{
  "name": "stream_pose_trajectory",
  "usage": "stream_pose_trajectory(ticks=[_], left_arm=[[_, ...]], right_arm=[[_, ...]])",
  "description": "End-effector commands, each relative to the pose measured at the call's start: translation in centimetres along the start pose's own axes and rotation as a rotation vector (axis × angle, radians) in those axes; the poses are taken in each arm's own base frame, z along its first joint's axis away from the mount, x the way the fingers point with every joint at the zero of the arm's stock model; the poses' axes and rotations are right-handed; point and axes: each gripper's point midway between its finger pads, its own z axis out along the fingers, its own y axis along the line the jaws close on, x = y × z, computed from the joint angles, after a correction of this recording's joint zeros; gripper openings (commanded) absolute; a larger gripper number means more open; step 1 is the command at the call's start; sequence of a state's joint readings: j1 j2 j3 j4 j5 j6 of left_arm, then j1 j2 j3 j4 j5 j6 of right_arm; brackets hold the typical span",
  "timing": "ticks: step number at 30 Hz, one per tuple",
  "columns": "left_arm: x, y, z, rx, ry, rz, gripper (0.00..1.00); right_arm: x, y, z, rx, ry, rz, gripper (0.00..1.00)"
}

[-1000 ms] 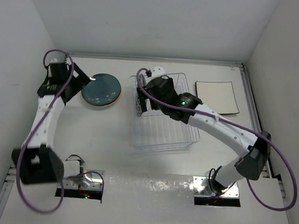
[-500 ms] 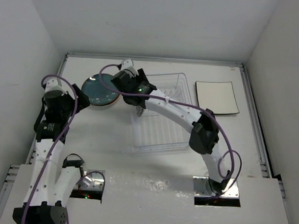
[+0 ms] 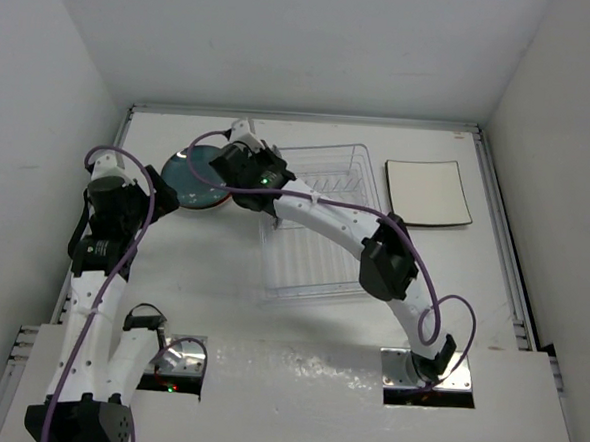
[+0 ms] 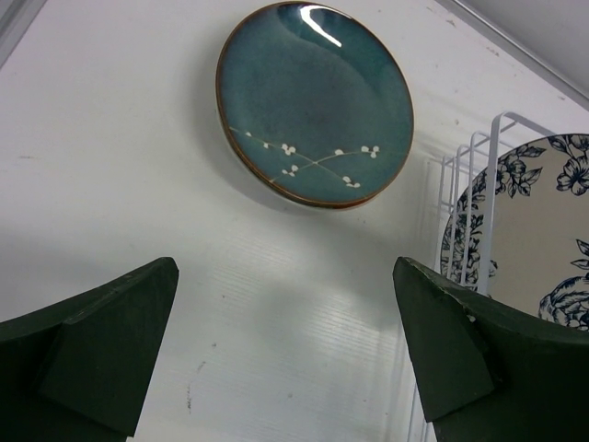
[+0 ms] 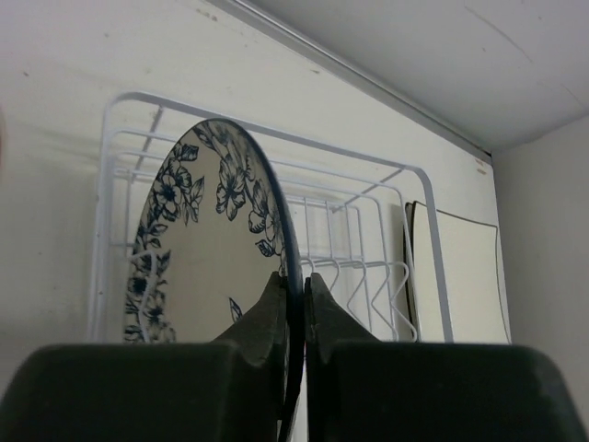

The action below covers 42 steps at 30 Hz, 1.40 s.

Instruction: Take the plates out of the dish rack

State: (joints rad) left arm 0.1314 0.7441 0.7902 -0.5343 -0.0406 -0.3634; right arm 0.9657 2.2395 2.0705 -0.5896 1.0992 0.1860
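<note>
Only one floral plate [image 5: 207, 258] is seen in the dish rack [image 3: 302, 267], stood upright at its left end, rim pinched tight by the right gripper [image 5: 294, 281]. One teal plate [image 4: 317, 101] is laid flat on the table [image 4: 110, 184] just left of the rack. One square plate [image 3: 427, 192] is laid near its right side. The left gripper [image 4: 285, 359] is held wide open over the table.

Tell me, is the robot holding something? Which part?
Yes. The right gripper pinches the floral plate by its rim. The left gripper holds nothing.

White table [image 3: 202, 265], plain white walls [image 3: 316, 42] on three sides, metal rail [image 3: 497, 223] along the table's right edge
</note>
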Motion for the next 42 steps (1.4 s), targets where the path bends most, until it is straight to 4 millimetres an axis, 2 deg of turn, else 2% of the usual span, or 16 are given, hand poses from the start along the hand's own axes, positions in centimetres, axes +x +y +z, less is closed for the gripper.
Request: stream_pose_trajectory(ticks=[1, 11, 19, 22, 25, 27, 28, 29, 30, 32, 33, 34, 35, 37, 38, 42], left_arm=[[-1.5, -0.9, -0.3, 0.039, -0.058, 0.016, 1.0], [-1.4, -0.7, -0.2, 0.027, -0.052, 0.015, 1.0], [-1.6, -0.7, -0.3, 0.027, -0.06, 0.009, 1.0], [-1.7, -1.2, -0.2, 0.051, -0.061, 0.012, 1.0], [-0.8, -4.1, -0.1, 0.214, -0.003, 0.023, 1.0], [0.1, -6.0, 0.0, 0.332, 0.036, 0.008, 1.0], [1.1, -8.1, -0.9, 0.469, 0.088, 0.0, 1.0], [2.6, -8.9, -1.0, 0.532, 0.143, -0.048, 1.0], [2.0, -10.3, -1.5, 0.624, 0.115, -0.06, 1.0], [3.0, -12.6, -3.6, 0.806, 0.179, -0.138, 1.0], [3.0, -13.1, -4.0, 0.874, 0.143, -0.138, 1.0], [3.2, -13.4, -4.7, 0.908, 0.163, -0.162, 1.0], [3.4, -13.5, -4.9, 0.919, 0.161, -0.16, 1.0], [3.6, -13.6, -5.6, 0.948, 0.16, -0.145, 1.0], [3.8, -13.7, -5.9, 0.96, 0.166, -0.14, 1.0], [4.6, -14.2, -7.3, 1.053, 0.197, -0.121, 1.0]], right_arm=[[-2.3, -2.3, -0.7, 0.087, -0.042, 0.037, 0.0], [-5.6, -6.8, -1.0, 0.265, -0.082, -0.01, 0.0], [-10.1, -13.3, -4.5, 0.326, -0.148, 0.107, 0.0], [-10.6, -15.4, -6.4, 0.283, -0.167, 0.139, 0.0], [-10.6, -14.1, -7.5, -0.002, -0.2, 0.303, 0.0], [-8.2, -12.9, -6.8, -0.147, -0.137, 0.31, 0.0], [-8.3, -13.3, -7.4, -0.237, -0.132, 0.393, 0.0], [-8.1, -11.8, -7.4, -0.403, -0.118, 0.42, 0.0], [-6.1, -10.3, -7.0, -0.466, -0.07, 0.417, 0.0], [-6.8, -12.2, -8.7, -0.527, -0.126, 0.51, 0.0], [-5.2, -11.5, -8.7, -0.547, -0.108, 0.495, 0.0], [-5.3, -12.0, -9.3, -0.564, -0.123, 0.52, 0.0], [-5.9, -14.0, -10.3, -0.577, -0.162, 0.566, 0.0], [-5.4, -13.9, -11.2, -0.652, -0.164, 0.585, 0.0], [-5.9, -15.0, -12.1, -0.676, -0.197, 0.614, 0.0], [-6.2, -12.8, -15.8, -0.944, -0.247, 0.629, 0.0]])
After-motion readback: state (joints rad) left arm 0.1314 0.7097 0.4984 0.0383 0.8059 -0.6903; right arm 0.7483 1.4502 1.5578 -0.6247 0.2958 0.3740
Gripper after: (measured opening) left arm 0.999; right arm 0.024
